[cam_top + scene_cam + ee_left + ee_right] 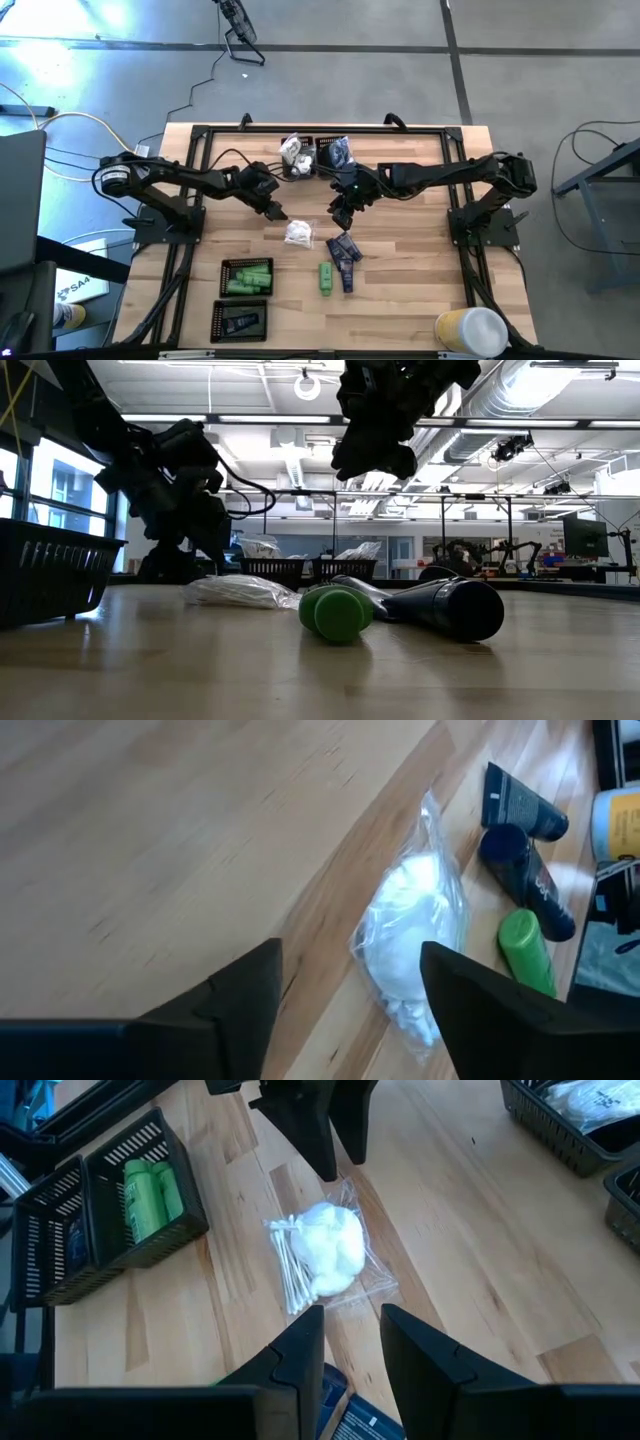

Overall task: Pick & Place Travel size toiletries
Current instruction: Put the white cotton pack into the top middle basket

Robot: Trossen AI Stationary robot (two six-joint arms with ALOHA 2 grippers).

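A clear bag with a white wad and white sticks (pixel 298 233) lies flat on the table's middle; it also shows in the left wrist view (pixel 412 935), the right wrist view (pixel 325 1255) and the low view (pixel 245 592). Three dark navy tubes (pixel 344 252) and a green tube (pixel 326 278) lie just nearer. My left gripper (pixel 276 211) (pixel 350 990) hovers open just left of and beyond the bag. My right gripper (pixel 340 214) (pixel 352 1345) hangs open with a narrow gap, right of the bag and beyond the navy tubes.
A black mesh tray with green tubes (pixel 247 277) and one with a navy tube (pixel 240 321) stand near the table's near-left edge. Two more trays with bagged items (pixel 315 155) sit at the far edge. A yellow-and-white cup (pixel 470 330) stands at the near-right corner.
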